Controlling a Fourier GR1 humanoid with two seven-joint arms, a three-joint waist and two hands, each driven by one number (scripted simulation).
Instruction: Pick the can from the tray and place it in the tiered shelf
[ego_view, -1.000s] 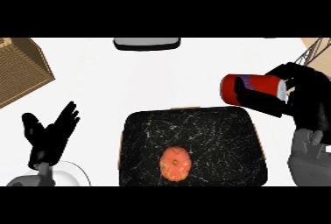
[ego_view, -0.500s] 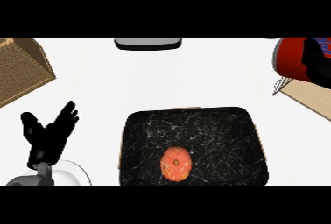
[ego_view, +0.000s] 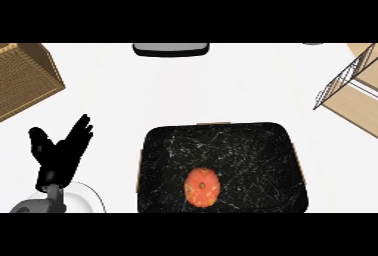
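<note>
Wickerwork fills the upper left corner, where a brown woven basket (ego_view: 22, 80) stands on the white counter, partly cut by the view's edge. Below it, at the lower left, the left hand (ego_view: 57, 152) rests with its fingers straight and spread, pointing up and away, the thumb held out to the side; it has hold of nothing. Its grey forearm (ego_view: 33, 206) comes in from the bottom edge, lying over the rim of a white plate (ego_view: 87, 196) just beside the wrist. Further along, at the top middle, a dark grey flat object (ego_view: 170, 48) lies against the far edge of the counter; what it is cannot be told. Below that, in the centre and lower right, sits the black marbled tray (ego_view: 244, 145), with thin wooden edges showing at its sides. An orange-red round fruit (ego_view: 201, 187) lies on the tray's near part, left of its middle. At the upper right stands the tiered shelf (ego_view: 359, 107), light wooden boards with a thin wire frame, well apart from the tray. The can and the right hand lie outside the view, so neither the can's place nor that hand's fingers can be told.
</note>
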